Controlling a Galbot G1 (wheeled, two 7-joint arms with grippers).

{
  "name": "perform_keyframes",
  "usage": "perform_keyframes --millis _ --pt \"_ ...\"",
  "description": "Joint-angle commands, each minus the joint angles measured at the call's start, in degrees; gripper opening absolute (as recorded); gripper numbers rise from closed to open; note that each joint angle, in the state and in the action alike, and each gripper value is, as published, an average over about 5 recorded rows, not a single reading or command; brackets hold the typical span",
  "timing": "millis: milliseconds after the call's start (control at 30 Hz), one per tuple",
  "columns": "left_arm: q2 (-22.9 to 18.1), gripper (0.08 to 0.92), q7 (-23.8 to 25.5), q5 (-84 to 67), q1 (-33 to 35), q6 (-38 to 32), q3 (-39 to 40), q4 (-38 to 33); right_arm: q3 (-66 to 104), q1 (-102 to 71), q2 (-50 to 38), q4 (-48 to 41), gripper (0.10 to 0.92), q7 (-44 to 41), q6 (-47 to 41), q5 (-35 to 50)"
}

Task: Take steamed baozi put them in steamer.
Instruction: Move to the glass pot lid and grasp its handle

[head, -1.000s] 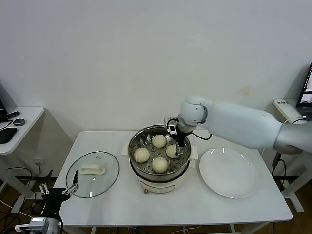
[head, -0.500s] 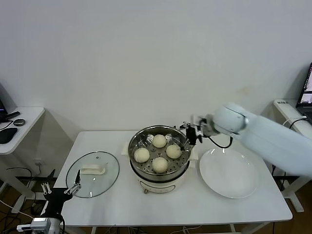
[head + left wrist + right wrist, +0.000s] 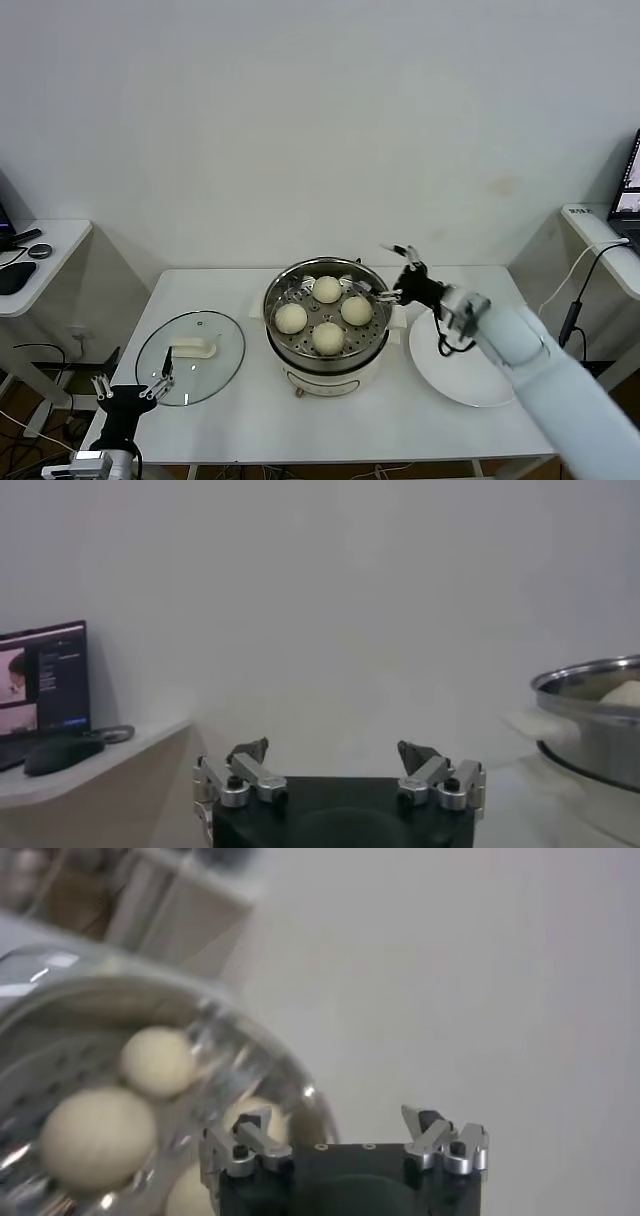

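Note:
Several cream-white baozi, among them one at the back [image 3: 326,289] and one at the front [image 3: 328,338], sit on the perforated tray inside the steel steamer [image 3: 276,335] at the table's middle. My right gripper [image 3: 397,272] is open and empty, just right of the steamer's rim and above the table. In the right wrist view the open gripper [image 3: 343,1131] points past the steamer [image 3: 230,1043], with baozi [image 3: 96,1135] showing inside. My left gripper [image 3: 130,388] is open and empty, above the table's front left corner; the left wrist view [image 3: 337,759] shows it open too.
A flat white plate [image 3: 468,354] lies right of the steamer, under my right arm. A round glass lid with a white handle [image 3: 190,356] lies left of the steamer. A side table [image 3: 30,255] with dark items stands at the far left.
My right gripper has left the baozi in the steamer and drawn back to the right, out over the steamer's rim. The arm has swung toward the front right. The left gripper has barely moved.

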Motion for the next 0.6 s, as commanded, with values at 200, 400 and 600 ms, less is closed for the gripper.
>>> perform_keyframes --millis 200,400,600 --pt "1.76 0.823 -9.68 32.67 -0.97 -2.08 2.56 4.84 40.12 -31.29 27.77 3.75 0.823 4.79 19.09 -5.28" --pt "4.51 0.823 -11.64 55.79 -1.62 -4.55 0.87 9.62 41.27 -36.31 28.68 6.66 0.823 6.89 14.94 -0.18" --pt "9.1 0.823 -9.81 73.55 -7.64 -8.79 0.88 19.36 41.17 -37.84 29.1 6.57 0.823 8.28 13.72 1.31"
